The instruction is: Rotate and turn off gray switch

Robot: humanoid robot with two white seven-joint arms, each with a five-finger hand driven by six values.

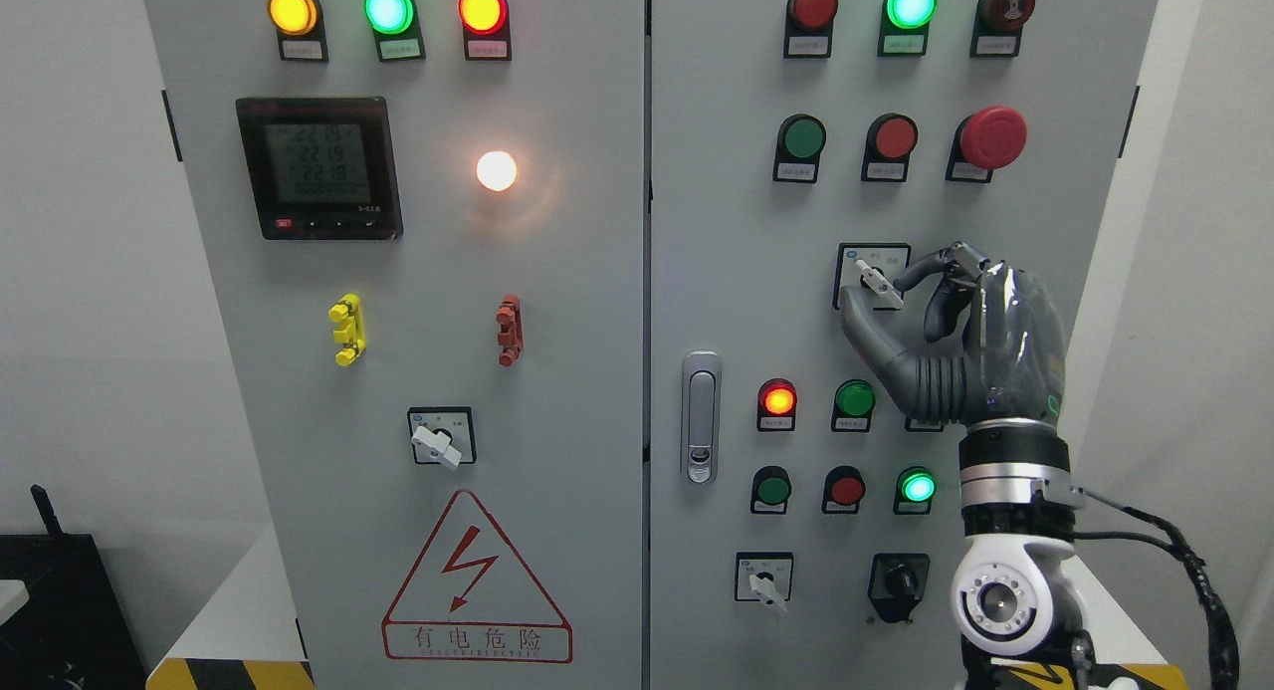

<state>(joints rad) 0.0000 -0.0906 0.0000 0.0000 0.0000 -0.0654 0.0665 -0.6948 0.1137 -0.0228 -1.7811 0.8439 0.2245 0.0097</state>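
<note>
Right now, taking the silver door latch [701,416] in the middle of the pale grey steel cabinet [557,371] as our landmark, we note:

Switch: we see the small grey-white rotary switch [879,282] on its square black-framed plate up and to the right of the latch, its lever tilted with the far end pointing down to the right.

Right hand: our dark grey fingered right hand [941,322] rises from the lower right, well right of the latch, on a white and silver wrist.

Fingers: we have the thumb under the lever's left side and the curled fingers [946,267] at its right end, pinching the switch between them.

Left hand: we cannot see it.

Lamps near the hand: a lit red round lamp [777,400] and an unlit green button [854,398] sit just right of the latch, below the switch.

Emergency stop: a big red mushroom button [992,137] sits high up and right of the latch, above the hand.

Other switches: a similar white lever switch [440,441] lies left of the latch; another [764,582] sits below and to the right of it.
</note>
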